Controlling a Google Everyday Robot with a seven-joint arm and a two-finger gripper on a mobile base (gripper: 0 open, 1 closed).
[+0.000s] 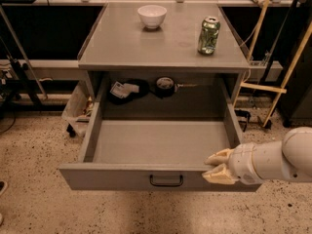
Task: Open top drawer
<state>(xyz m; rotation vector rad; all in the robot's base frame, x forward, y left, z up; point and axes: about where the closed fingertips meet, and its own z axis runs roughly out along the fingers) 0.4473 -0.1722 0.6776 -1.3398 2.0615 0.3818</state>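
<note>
The top drawer (107,177) is seen pulled well out toward 6 o'clock, with the gripper (211,168) placed at its front rim at 4 o'clock; it grips the rim.

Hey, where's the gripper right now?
In the camera view the gripper is low on the right, at the right end of the open top drawer front, to the right of its black handle.

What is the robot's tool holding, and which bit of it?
The tool grips the top drawer by its front wall's top edge, near the right end, not by the black handle.
</note>
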